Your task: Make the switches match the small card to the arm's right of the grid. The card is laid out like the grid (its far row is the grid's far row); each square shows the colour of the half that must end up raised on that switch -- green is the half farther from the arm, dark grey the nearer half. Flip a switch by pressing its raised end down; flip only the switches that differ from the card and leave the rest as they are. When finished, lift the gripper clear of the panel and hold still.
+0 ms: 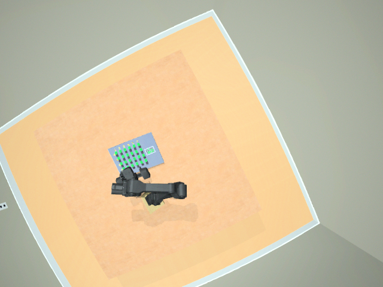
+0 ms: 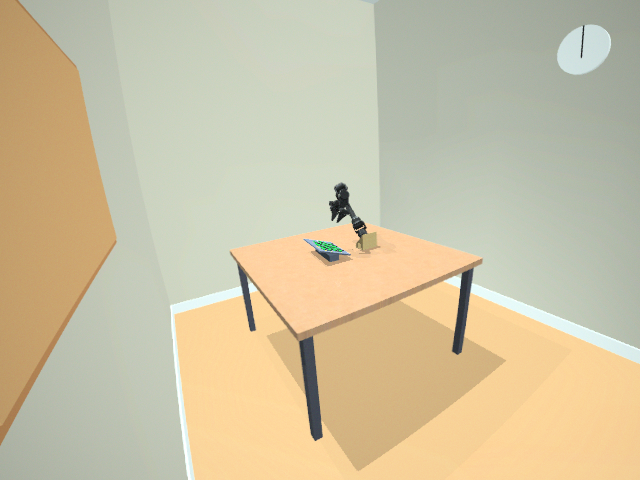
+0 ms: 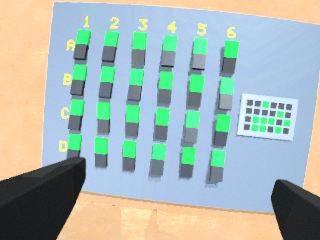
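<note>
Gripper (image 1: 136, 173) (image 2: 338, 217) (image 3: 180, 179) above the panel's near side, jaws wide apart. Tilted blue switch panel (image 1: 157, 157) (image 2: 308, 241) (image 3: 260, 172) beyond, on the wooden table (image 1: 197, 133) (image 2: 330, 304) (image 3: 22, 120). Rows D to A recede across it; pattern card (image 1: 149, 150) (image 3: 267, 135) right of column 6.

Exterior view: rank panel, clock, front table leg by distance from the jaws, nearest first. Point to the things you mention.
1. Panel (image 1: 153, 139) (image 2: 309, 241) (image 3: 270, 60): on the table, just below and left of the jaws (image 1: 135, 173) (image 2: 336, 220) in that view.
2. Front table leg (image 2: 310, 387): under the table's front corner.
3. Clock (image 2: 594, 49): high on the right-hand wall.
</note>
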You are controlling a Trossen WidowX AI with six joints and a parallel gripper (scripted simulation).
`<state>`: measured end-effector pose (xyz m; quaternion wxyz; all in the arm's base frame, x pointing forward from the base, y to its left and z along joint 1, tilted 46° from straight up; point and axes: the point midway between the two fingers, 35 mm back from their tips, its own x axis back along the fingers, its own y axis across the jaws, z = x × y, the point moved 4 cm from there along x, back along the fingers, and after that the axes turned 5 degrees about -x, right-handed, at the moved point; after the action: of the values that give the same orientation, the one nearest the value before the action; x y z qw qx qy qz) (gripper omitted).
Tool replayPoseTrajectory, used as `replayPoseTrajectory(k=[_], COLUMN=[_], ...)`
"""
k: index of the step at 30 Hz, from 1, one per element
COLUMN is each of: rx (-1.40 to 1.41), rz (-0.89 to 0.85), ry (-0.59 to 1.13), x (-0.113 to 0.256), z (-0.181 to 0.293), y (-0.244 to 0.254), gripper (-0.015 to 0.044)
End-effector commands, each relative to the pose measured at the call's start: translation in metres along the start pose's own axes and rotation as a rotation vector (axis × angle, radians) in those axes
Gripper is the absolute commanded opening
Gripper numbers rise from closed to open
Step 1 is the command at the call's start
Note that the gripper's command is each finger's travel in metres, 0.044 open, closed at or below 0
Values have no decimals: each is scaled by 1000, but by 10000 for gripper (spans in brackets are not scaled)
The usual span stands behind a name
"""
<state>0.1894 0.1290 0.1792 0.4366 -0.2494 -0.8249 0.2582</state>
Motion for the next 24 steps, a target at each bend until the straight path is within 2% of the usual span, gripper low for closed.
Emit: replayPoseTrajectory(k=[1, 5, 13, 15, 20, 24], rx=[0, 6, 11, 11, 11, 10], rz=[1, 13, 55, 60, 60, 63], ry=[3, 67, 187, 196, 198, 220], x=[-1, -28, -110, -117, -120, -152], z=[-1, -29, -89, -93, -92, -88], y=[0, -2, -36, -40, -40, -43], gripper=[374, 269, 59, 6, 0, 0])
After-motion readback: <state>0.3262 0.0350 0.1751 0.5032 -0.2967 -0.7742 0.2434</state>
